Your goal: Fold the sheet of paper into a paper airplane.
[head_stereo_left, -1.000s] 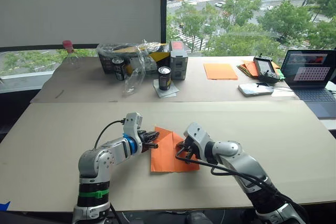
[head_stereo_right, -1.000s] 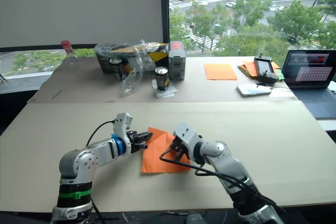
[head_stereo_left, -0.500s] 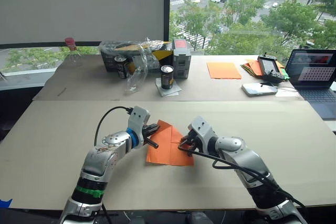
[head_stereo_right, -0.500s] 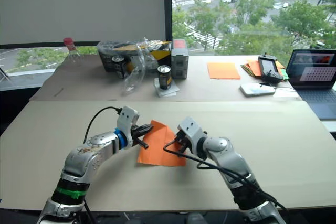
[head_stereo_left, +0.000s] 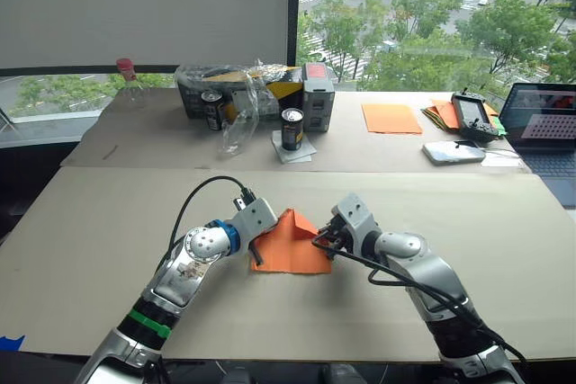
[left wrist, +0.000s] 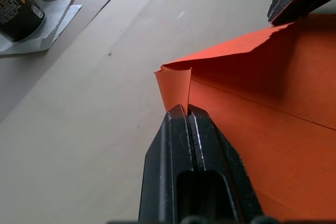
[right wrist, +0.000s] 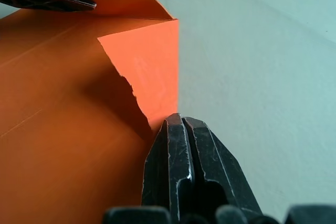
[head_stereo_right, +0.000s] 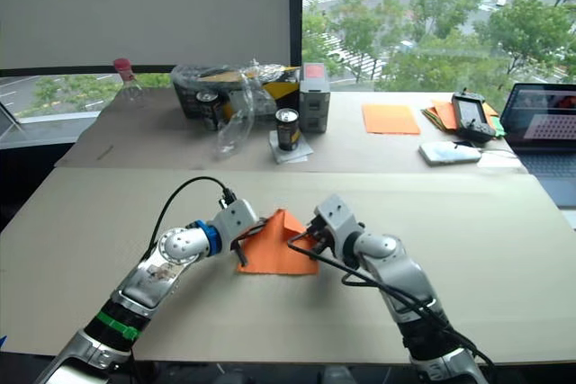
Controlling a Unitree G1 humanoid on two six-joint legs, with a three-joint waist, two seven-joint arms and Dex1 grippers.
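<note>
One creased sheet of paper (head_stereo_left: 290,247) lies mid-table (head_stereo_left: 108,249), two grippers on it. Its far corners are lifted into a peak pointing away from the robot; base edge runs left-right. Left gripper (left wrist: 187,109) is clenched on the left flap, right gripper (right wrist: 180,118) pinches the right. Bare tabletop all round; two cans (head_stereo_left: 292,129), clutter at far edge.

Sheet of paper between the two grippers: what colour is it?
Bright orange; the sheet of paper shows best in the left eye view.
</note>
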